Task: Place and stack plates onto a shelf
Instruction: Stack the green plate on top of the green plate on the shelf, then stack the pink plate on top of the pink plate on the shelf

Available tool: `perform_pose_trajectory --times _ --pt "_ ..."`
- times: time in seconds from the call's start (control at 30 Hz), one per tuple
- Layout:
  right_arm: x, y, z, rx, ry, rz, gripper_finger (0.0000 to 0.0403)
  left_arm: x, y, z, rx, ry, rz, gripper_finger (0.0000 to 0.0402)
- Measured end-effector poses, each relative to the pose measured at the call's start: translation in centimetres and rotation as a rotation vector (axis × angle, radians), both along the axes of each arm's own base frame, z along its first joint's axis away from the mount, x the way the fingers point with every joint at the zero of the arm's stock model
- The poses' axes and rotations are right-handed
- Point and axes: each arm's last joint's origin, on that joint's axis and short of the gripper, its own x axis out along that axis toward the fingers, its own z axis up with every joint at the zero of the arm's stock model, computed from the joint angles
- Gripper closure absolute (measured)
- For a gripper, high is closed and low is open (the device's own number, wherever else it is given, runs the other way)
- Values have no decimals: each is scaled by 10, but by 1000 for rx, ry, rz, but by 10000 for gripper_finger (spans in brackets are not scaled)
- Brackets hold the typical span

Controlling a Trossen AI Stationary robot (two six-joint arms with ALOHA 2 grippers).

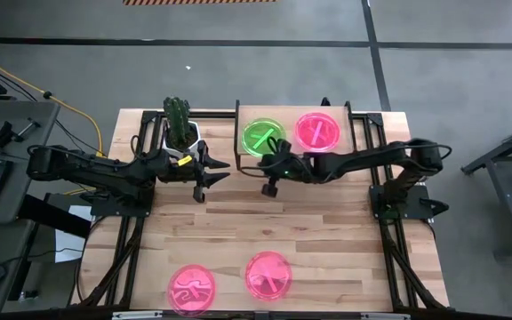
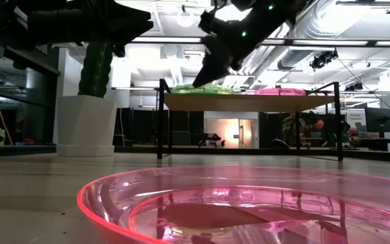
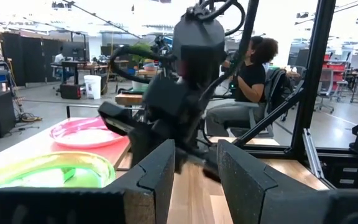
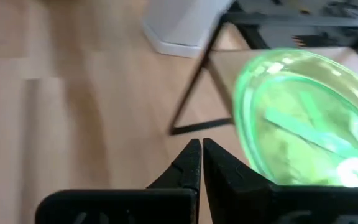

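The shelf (image 1: pixel 292 158) stands at the table's far middle. On it a green plate (image 1: pixel 263 137) lies on the left and a pink plate (image 1: pixel 316 130) on the right; the low view shows both, the green plate (image 2: pixel 202 89) and the pink plate (image 2: pixel 276 90), lying flat on the board. Two more pink plates (image 1: pixel 191 290) (image 1: pixel 268 275) lie flat near the table's near edge. My right gripper (image 1: pixel 269 185) is shut and hangs in the air just in front of the shelf's near left corner, beside the green plate (image 4: pixel 303 118). My left gripper (image 1: pixel 215 172) is open, left of the shelf, touching nothing.
A white pot with a cactus (image 1: pixel 182 135) stands just left of the shelf, right behind my left gripper. The shelf's black legs (image 2: pixel 160 118) rise from the table. A person (image 3: pixel 247 81) sits in the room beyond the table. Bare wood lies across the table's middle (image 1: pixel 309 231).
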Motion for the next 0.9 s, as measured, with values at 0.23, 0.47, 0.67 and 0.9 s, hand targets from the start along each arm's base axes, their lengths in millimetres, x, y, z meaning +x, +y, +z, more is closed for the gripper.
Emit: perform_pose_trajectory --times 0.23,0.47,0.67,0.9 --pt "1 -8 -3 -78 17 -115 403 0 0 0 0 0 0 289" --pt "0 -19 -2 -84 13 -160 403 0 0 0 0 -1 0 289" --pt "-2 -17 0 -48 26 -87 403 0 0 0 0 2 -1 289" --pt "-39 8 4 -27 89 -27 403 0 0 -3 -14 29 -3 289"
